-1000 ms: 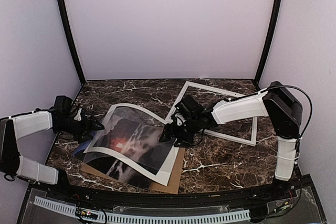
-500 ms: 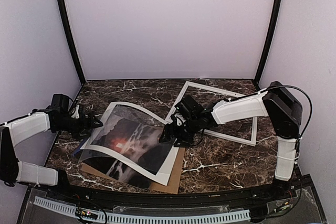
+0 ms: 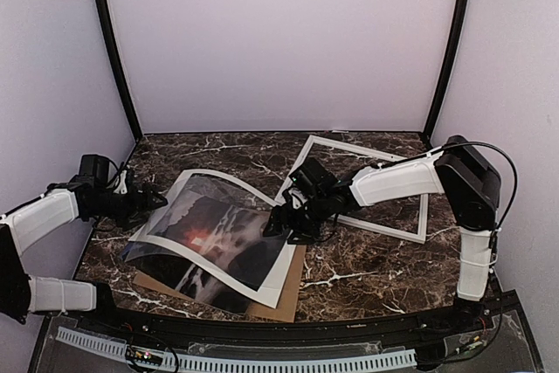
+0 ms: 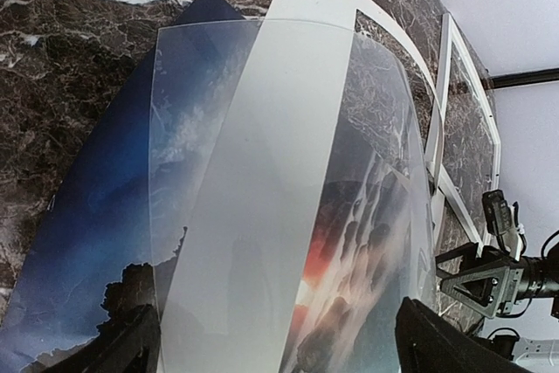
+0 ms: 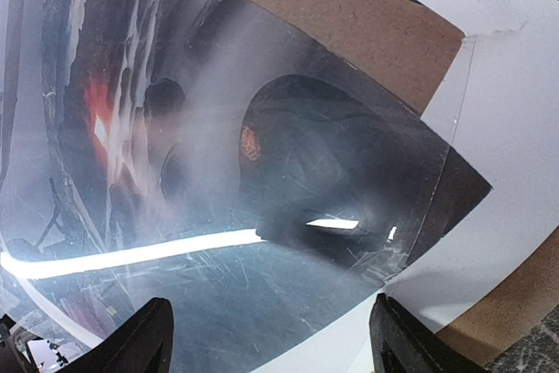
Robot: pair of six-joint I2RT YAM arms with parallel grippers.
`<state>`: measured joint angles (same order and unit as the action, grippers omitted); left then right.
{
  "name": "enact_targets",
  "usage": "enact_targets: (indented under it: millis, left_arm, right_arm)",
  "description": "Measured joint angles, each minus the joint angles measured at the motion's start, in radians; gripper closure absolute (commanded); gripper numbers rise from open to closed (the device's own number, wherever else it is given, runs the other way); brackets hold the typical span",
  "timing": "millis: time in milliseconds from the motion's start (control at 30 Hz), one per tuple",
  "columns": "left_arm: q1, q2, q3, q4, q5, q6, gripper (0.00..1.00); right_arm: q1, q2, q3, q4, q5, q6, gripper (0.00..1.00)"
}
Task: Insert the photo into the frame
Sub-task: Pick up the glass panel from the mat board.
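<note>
left gripper (image 3: 150,202): jaws spread wide, nothing between them. It sits just off the left edge of the stack, left of centre in the top view, pointing at it. On its wrist cam both fingers show in the bottom corners, well apart. The left edge of a clear sheet (image 4: 262,172) runs down to the left finger; can't tell whether it touches either finger.

right gripper (image 3: 278,224): jaws also wide apart, at the right edge of the same stack, mid-picture. Its wrist cam is filled by the clear sheet, with glare and scratches all over it. Can't tell if a finger touches it; no pinch visible.

Stack, top down as far as I can read it:
- clear sheet, bowed upward
- photo (image 3: 199,238) under it, red-orange glow and white water showing through, blue sky corner poking out at the left
- white wide-bordered mat (image 3: 286,268), its far side arched up off the table
- brown cardboard (image 3: 295,293) at the bottom, showing at the lower right corner

The order of photo and mat is hard to make out.

The frame (image 3: 424,220) lies flat on the marble table (image 3: 367,272), upper right of centre, with the right arm crossing over it. Its left rail is just beside the stack's right edge. The photo is outside the frame, to its lower left.
</note>
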<state>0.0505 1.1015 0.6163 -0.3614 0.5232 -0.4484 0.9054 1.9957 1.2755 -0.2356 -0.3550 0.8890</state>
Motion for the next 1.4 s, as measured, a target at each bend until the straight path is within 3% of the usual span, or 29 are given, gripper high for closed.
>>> enact_targets:
  millis: [1400]
  left_arm:
    - [0.057,-0.183,0.0,-0.014,0.084,-0.093,0.05]
  right_arm:
    - [0.005,0.003,0.008,-0.015,0.01,-0.029,0.21]
